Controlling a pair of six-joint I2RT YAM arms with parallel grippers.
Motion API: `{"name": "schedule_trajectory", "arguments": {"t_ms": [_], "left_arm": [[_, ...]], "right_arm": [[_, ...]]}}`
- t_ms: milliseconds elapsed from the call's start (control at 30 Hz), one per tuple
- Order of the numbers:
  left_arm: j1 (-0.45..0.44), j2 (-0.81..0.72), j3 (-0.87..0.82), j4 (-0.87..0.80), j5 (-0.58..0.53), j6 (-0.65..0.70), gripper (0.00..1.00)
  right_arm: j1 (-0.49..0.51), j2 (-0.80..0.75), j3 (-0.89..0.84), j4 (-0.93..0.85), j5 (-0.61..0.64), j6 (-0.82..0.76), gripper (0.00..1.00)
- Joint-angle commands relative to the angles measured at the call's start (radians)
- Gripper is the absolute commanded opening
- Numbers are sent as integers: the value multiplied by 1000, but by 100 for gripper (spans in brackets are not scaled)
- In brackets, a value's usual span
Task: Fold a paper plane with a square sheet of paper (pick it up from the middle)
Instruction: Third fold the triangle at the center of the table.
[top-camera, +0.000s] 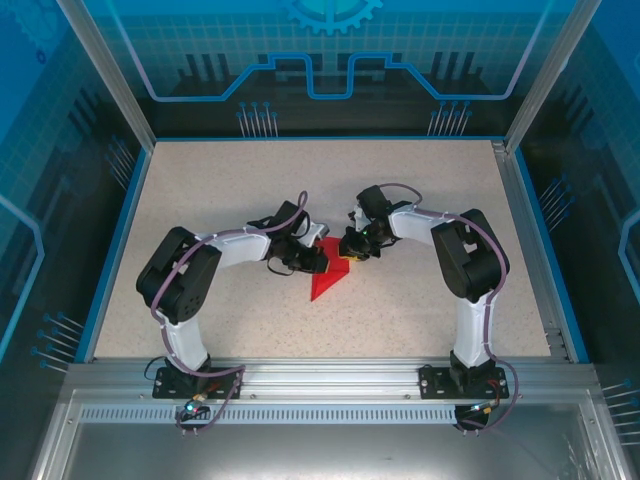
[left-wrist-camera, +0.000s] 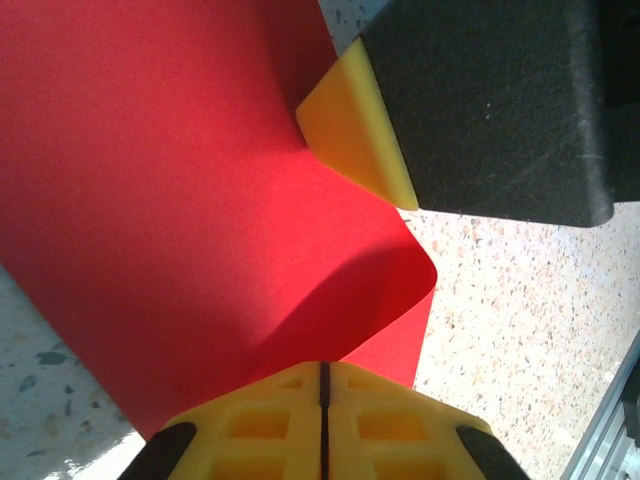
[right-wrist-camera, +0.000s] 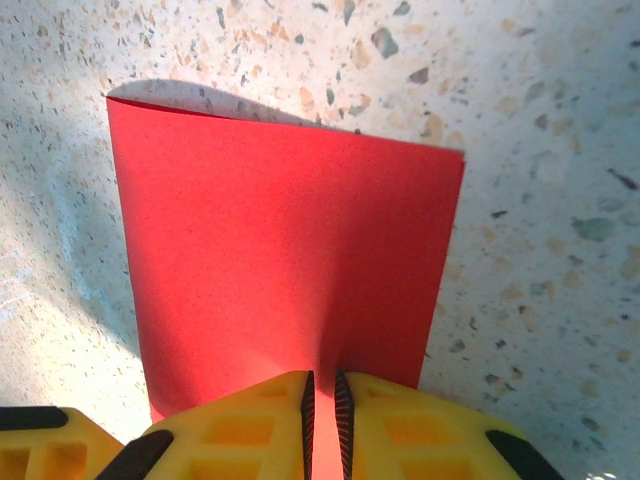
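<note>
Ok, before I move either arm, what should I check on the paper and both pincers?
1. Right pincer shut on the red sheet: not ok, it is part open and red shows between its fingers.
2. Left pincer shut on the sheet: ok, fingers closed at its edge.
3. Pincers apart from each other: ok, though close.
4. Sheet lying flat on the table: not ok, it bows upward.
5. Edges lined up for a crease: cannot tell.

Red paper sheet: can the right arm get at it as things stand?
Yes, it looks so: the right arm's fingers are part open at one edge of the thin bright red paper sheet. The left arm's fingers pinch another part, apart from them, and do not seem to block the way.
</note>
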Motion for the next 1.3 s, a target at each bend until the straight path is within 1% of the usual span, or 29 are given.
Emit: {"name": "schedule_trajectory", "arguments": {"t_ms": [0, 167, 233, 300, 367, 500, 633, 733, 800, 933, 1100, 1267], "left_arm": [[11, 27, 30, -12, 6, 40, 8], [11, 23, 21, -13, 43, 43, 8], [10, 13, 15, -10, 72, 46, 9], [11, 3, 14, -14, 95, 46, 9], [10, -4, 14, -14, 103, 44, 9], [10, -16, 17, -13, 113, 31, 9], [10, -18, 25, -15, 121, 26, 9], [11, -15, 36, -22, 122, 27, 10], [10, -15, 39, -25, 130, 29, 10], [10, -22, 39, -31, 143, 34, 12], [10, -28, 44, -46, 160, 39, 15], [10, -36, 48, -77, 184, 52, 22]], "right_arm": [[20, 23, -9, -39, 32, 12, 18], [20, -7, -15, -17, 1, 16, 20], [19, -48, -14, -20, 1, 20, 22], [19, -113, -32, -16, 26, 31, 24], [17, -184, -66, -3, 39, 48, 26], [30, -298, -174, 32, 26, 83, 26], [91, -357, -273, 113, -16, 118, 23], [145, -348, -296, 129, 3, 148, 21], [161, -335, -308, 146, 18, 162, 20], [166, -284, -309, 192, 10, 192, 19], [166, -248, -297, 193, 36, 202, 17], [161, -249, -305, 195, 43, 202, 17]]}}
